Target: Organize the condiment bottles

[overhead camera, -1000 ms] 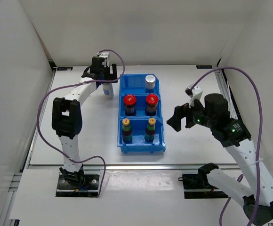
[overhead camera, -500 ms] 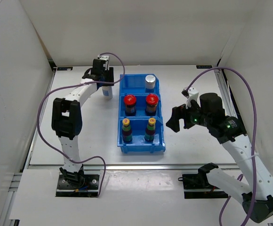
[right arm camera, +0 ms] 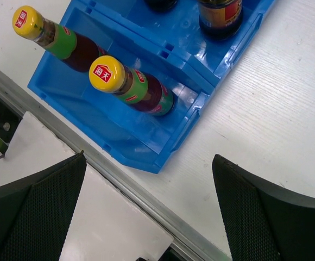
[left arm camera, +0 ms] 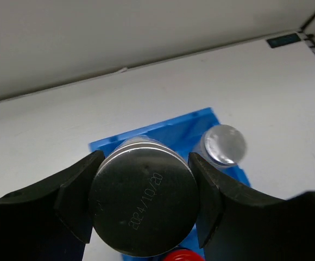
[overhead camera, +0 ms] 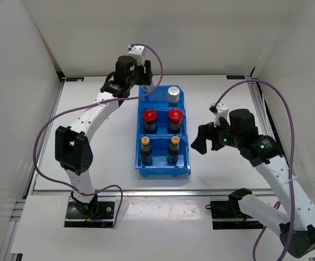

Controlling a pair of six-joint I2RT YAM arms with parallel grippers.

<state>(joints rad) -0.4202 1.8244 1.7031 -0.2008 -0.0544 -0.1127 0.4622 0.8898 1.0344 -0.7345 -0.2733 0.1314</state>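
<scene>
My left gripper (overhead camera: 131,84) is shut on a silver-capped pale bottle (left arm camera: 144,201) and holds it in the air over the back left corner of the blue bin (overhead camera: 140,163). In the top view the gripper hides only part of that bottle. The other silver-capped bottle (overhead camera: 173,94) stands in the bin's back right spot. Two red-lidded jars (overhead camera: 150,116) (overhead camera: 175,115) fill the middle row. Two yellow-capped bottles (overhead camera: 146,143) (overhead camera: 174,142) fill the front row. My right gripper (overhead camera: 200,140) hangs open and empty, right of the bin's front corner.
White walls close in the table at the back and on both sides. A metal rail (right arm camera: 146,198) runs along the table's near edge, just below the bin. Purple cables loop off both arms.
My left gripper closed on the silver-capped bottle that stood left of the bin, lifted it and carried it right, over the bin's back corner. The right arm shifted slightly.
</scene>
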